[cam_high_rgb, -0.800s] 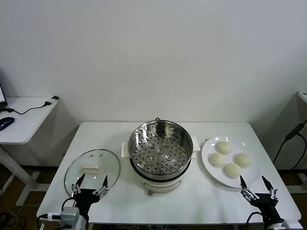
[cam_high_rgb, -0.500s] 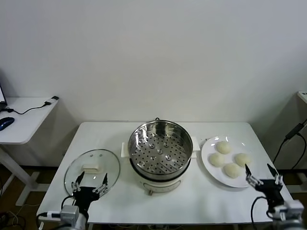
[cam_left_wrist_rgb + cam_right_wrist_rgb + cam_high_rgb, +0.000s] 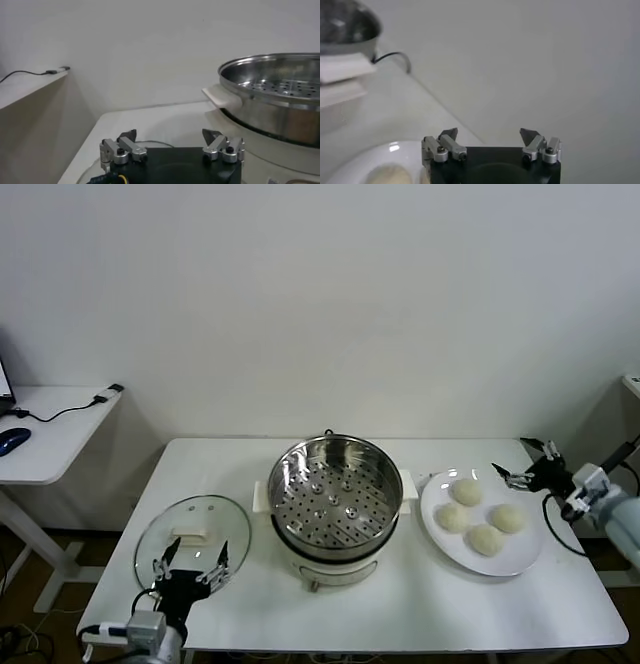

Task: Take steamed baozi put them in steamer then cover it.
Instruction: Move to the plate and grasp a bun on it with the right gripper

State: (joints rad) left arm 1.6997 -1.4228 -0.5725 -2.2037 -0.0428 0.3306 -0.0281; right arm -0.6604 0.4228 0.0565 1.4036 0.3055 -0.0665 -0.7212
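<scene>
Right claw (image 3: 523, 463) spread apart, beside four cream-white round dough buns (image 3: 480, 517) to approach sideways | shiny perforated steel steamer basket (image 3: 335, 491) empty | left claw (image 3: 189, 564) spread, parked over our round glass lid (image 3: 193, 541)

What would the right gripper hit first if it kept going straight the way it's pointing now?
Probably the steamed baozi at the far side of the plate. The right gripper, open, points left across the table from the plate's far right edge. If it passes above that bun, the steamer comes next. Height is unclear.
</scene>
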